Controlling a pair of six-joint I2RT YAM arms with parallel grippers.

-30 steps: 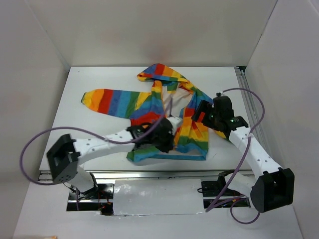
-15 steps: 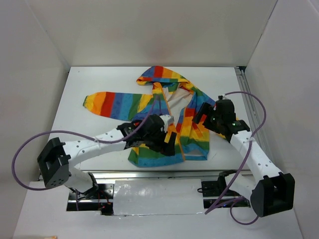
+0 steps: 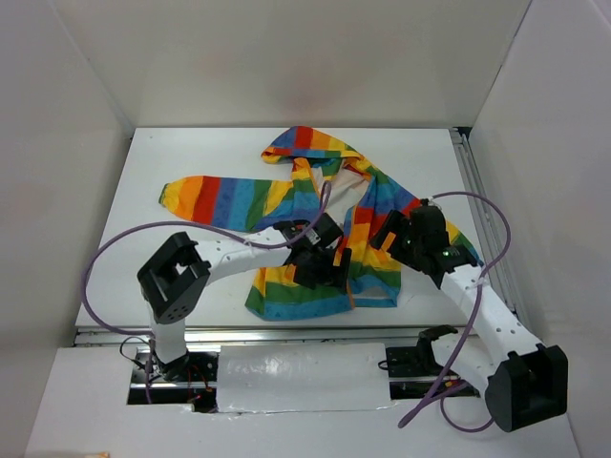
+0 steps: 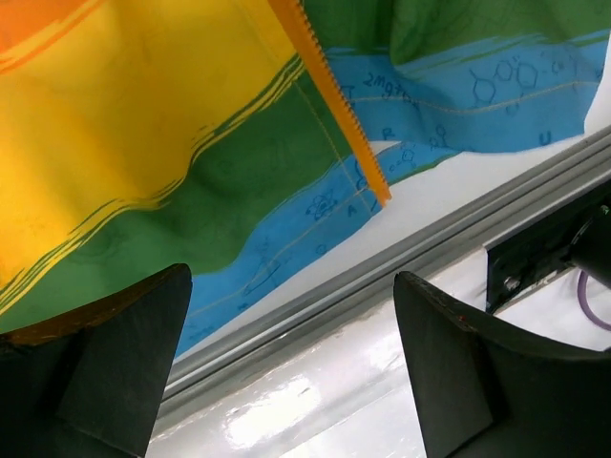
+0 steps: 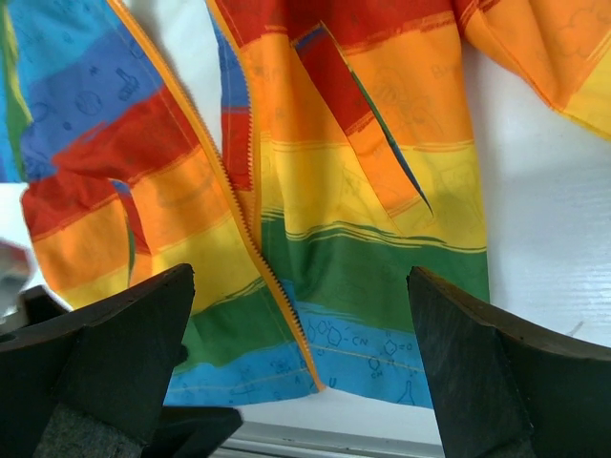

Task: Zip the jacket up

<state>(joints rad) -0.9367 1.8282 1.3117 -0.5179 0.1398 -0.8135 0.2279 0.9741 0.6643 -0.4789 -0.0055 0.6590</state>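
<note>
Small hooded fabric jacket with rainbow horizontal stripes point(image 3: 277, 196) spread on the white table point(image 3: 191, 153). Hood toward the far edge, one sleeve stretched out to the left, blue hem close to the near edge. Front unzipped, the two halves of the orange zipper point(image 5: 243, 229) apart toward the collar.

Left gripper point(image 3: 329, 265) low over the lower front panel, near the hem. Black fingers point(image 4: 124, 363) spread wide with nothing between them. Toothed lower end of the zipper and the grey metal rail point(image 4: 382, 277) visible beyond the gap.

Right gripper point(image 3: 389, 226) above the jacket's right side, likewise spread fully and holding nothing. Striped cloth and zipper in view below the gap.
</note>
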